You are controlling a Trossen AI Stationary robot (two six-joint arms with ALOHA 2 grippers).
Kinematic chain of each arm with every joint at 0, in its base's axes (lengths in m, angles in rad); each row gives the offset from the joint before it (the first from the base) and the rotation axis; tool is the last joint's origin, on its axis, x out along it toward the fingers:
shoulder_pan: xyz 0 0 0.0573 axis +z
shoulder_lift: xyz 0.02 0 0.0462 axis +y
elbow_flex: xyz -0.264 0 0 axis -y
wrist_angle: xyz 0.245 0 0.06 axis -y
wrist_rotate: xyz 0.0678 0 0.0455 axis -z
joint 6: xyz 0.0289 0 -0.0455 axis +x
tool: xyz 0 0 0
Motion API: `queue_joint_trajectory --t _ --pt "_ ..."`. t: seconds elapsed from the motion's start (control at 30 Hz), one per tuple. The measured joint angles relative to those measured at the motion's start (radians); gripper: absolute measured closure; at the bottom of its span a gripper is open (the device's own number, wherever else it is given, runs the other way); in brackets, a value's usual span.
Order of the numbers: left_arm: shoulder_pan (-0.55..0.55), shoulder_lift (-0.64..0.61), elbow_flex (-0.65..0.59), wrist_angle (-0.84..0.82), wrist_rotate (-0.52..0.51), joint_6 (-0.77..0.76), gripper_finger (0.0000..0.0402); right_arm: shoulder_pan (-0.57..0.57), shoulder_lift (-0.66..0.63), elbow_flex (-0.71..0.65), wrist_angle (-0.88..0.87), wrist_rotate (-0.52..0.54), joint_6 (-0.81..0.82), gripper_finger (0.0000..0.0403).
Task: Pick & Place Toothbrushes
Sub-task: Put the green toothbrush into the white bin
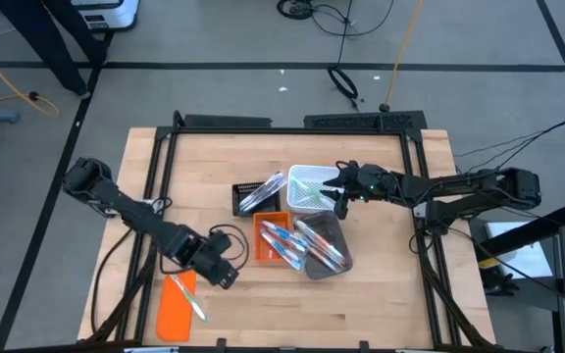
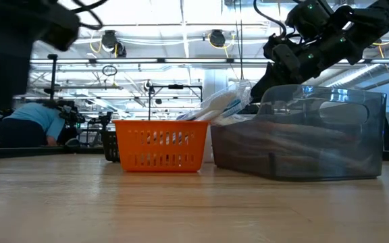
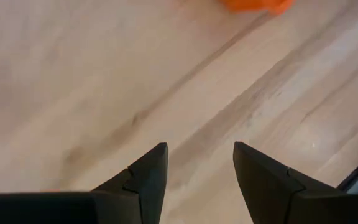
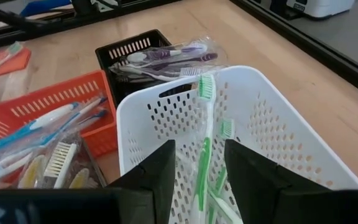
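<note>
Right end effector (image 4: 197, 168), at centre right of the high view, hovers over the white basket (image 1: 311, 186), its fingers parted and empty above the green toothbrushes lying in it. Left end effector (image 3: 197, 177), lower left of the high view, stands released above bare surface (image 1: 381, 294). Other toothbrushes lie in the orange basket (image 1: 275, 241), the black basket (image 1: 256, 196) and the grey bin (image 1: 324, 245); one rests on the orange lid (image 1: 177, 304). Risk: a loose hold on slick wrapping could let the brush slip or snag the perforated wall. The low view hides the basket interior.
</note>
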Motion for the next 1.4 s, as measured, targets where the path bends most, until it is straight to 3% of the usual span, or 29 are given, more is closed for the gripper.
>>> queue_joint_trajectory --t 0.33,0.5,0.87,1.4 --pt "-0.180 0.000 0.000 -0.074 0.020 -0.615 0.0215 0.000 0.000 0.000 0.000 -0.048 -0.056 0.0273" --pt "-0.266 0.000 0.000 -0.150 0.094 -0.903 0.0215 0.000 0.000 0.000 -0.001 -0.048 -0.082 0.0273" --pt "-0.269 0.054 0.000 -0.245 0.201 -0.956 0.0215 0.000 0.000 0.000 -0.001 -0.048 -0.104 0.0273" --pt "-0.256 0.083 0.000 -0.230 0.211 -0.959 0.0215 0.000 0.000 0.000 -0.001 -0.048 -0.104 0.0273"
